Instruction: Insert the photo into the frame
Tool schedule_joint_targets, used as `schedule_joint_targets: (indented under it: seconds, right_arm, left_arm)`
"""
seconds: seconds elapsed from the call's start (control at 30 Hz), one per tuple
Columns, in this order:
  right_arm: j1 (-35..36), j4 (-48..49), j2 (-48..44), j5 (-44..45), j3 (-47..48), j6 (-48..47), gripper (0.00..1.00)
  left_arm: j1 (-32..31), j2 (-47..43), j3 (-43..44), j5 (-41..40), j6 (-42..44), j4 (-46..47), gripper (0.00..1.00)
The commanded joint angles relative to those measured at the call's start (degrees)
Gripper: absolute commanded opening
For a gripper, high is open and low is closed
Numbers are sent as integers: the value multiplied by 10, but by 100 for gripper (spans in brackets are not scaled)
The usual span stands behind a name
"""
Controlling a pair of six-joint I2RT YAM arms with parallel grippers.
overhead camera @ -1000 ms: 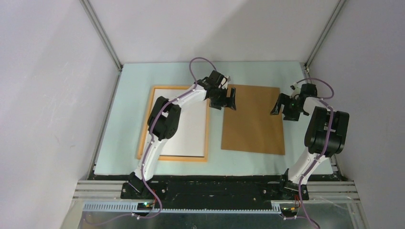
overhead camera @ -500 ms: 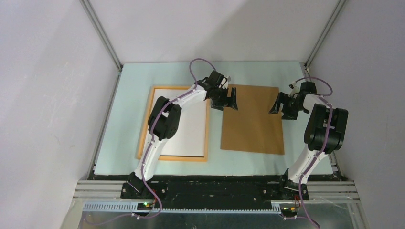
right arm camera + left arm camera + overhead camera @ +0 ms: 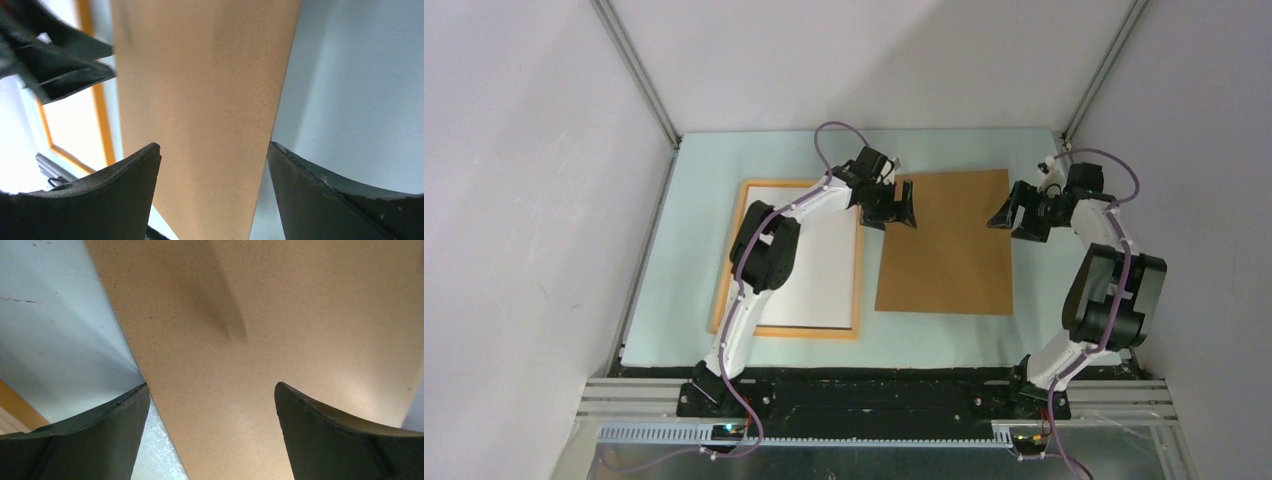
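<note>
The photo lies white back up inside the orange-tan frame on the left of the mat. The frame's rail also shows in the right wrist view. A brown backing board lies to the right of the frame. My left gripper is open at the board's far left corner, its fingers spread over the board and its left edge. My right gripper is open at the far right edge, and that edge of the board runs between its fingers. The two grippers hold the board between them, its right edge lifted.
The pale blue mat covers the table, with white walls on three sides and metal posts in the back corners. The left arm reaches across the frame's far right part. A black rail runs along the near edge.
The backing board has shifted left and away from me. My right gripper moved farther back and its fingers narrowed a little. The left gripper stayed in place.
</note>
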Motion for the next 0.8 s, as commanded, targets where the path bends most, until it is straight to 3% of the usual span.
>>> schedule_joint_targets:
  seconds: [0.0, 0.43, 0.77]
  right_arm:
    - [38, -39, -62, -203, 10, 14, 81]
    - [77, -62, -171, -315, 46, 4, 80]
    - [134, -38, -181, -332, 78, 32, 79]
  left_arm:
    - [-28, 6, -18, 59, -1, -1, 99]
    - [-27, -29, -20, 94, 25, 10, 100]
    - [-11, -54, -58, 119, 21, 32, 100]
